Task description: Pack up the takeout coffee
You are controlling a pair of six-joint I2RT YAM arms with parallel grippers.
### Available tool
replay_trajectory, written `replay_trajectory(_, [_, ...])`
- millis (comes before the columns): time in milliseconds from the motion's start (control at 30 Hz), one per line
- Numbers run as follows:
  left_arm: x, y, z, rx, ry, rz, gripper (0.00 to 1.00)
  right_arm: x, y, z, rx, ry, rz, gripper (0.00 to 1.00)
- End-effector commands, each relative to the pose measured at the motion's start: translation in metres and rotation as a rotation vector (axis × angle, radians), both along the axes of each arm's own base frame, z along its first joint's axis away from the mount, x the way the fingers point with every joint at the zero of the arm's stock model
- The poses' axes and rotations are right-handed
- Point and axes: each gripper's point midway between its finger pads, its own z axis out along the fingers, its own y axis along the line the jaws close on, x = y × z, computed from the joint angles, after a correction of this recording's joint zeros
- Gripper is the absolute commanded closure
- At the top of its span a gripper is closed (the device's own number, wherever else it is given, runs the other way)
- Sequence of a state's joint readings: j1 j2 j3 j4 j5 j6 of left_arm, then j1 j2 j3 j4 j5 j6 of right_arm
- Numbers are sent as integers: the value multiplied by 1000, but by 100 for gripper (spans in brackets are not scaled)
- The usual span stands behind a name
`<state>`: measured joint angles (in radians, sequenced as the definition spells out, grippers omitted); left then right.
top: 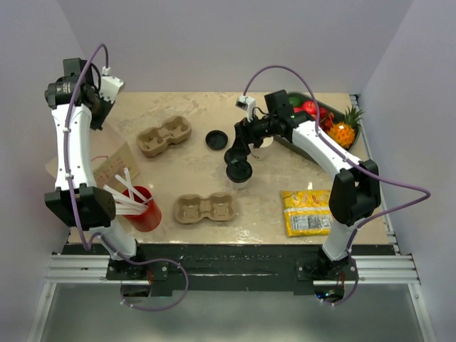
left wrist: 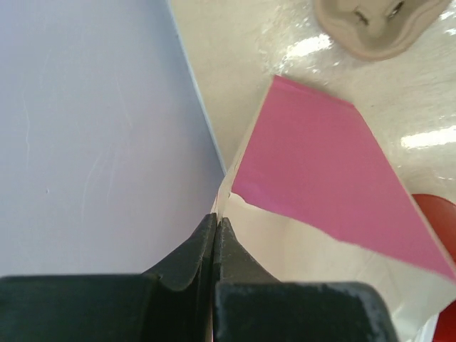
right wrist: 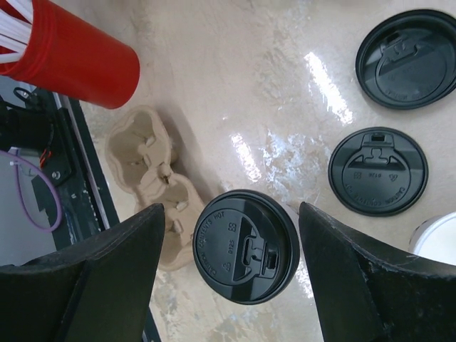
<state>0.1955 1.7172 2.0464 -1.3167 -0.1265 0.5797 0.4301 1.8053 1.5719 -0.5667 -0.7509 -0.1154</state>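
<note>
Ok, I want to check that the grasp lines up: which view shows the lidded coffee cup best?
The right wrist view: the lidded coffee cup sits centred between the open jaws, its black lid large and sharp, though the lid hides the cup body. The top external view shows the cup small, with little detail. The left wrist view does not show it.

The table [top: 285, 171] bears two pulp carriers [top: 164, 136] [top: 205, 208], a red cup [top: 144, 210] (straws [top: 122, 196] inside), a yellow packet [top: 306, 212] and the takeout coffee [top: 239, 173].

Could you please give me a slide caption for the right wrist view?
Open right gripper poised over the lidded coffee cup, two spare lids nearby.
</note>
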Motion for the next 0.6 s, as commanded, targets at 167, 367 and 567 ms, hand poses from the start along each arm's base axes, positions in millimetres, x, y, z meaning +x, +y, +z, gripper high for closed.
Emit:
replay_trajectory(167, [14, -62, 3, -131, -39, -223, 100, 6, 1, 29, 31, -96, 8, 21])
replay_trajectory(367, [33, -102, -10, -227, -20, -328, 100, 7, 1, 30, 30, -109, 9, 21])
replay_trajectory(567, [53, -155, -17, -272, -7, -429, 100, 12, 3, 29, 29, -116, 7, 21])
